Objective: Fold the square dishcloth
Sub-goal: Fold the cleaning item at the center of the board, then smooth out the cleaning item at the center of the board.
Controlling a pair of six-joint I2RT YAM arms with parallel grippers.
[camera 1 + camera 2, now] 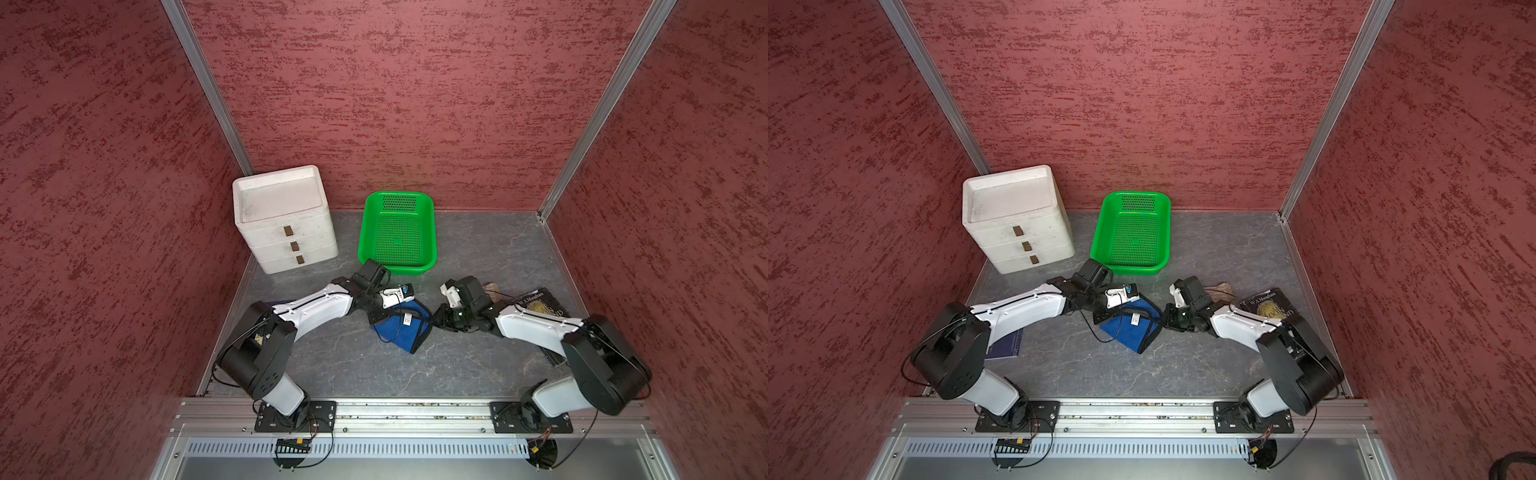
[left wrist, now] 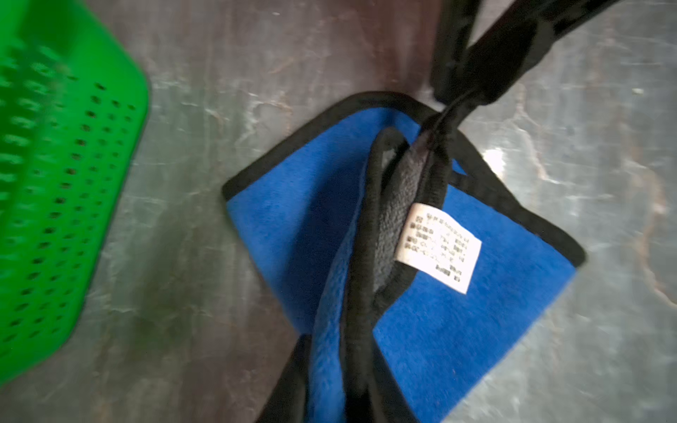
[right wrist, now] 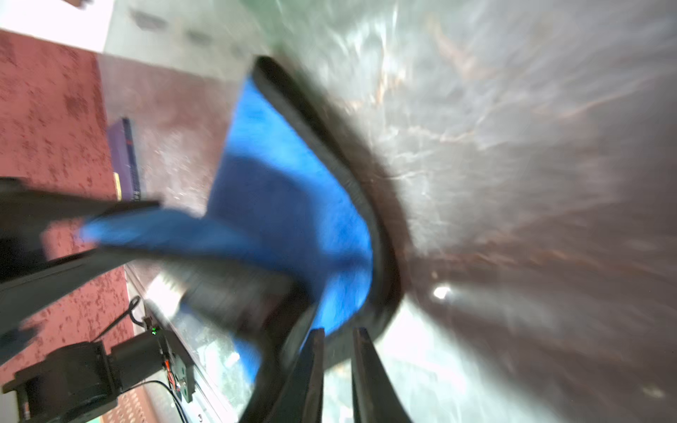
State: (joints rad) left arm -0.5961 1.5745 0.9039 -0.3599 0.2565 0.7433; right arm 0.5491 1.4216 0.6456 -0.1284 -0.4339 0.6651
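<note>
Right gripper (image 3: 339,333) pinching dishcloth (image 2: 458,322) corner, arm bent low; left gripper (image 3: 124,230) spread round fold.

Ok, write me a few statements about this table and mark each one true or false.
1. The basket is empty. True.
2. The cloth lies spread flat. False: it is bunched, with its hem pinched in the right pincer.
3. A white label shows on the cloth. True.
4. One of the drawers is pulled out. False: all three are shut.
5. A book lies partly under the right arm. True.
6. The cloth is in the basket. False: it is on the table, outside the basket.
</note>
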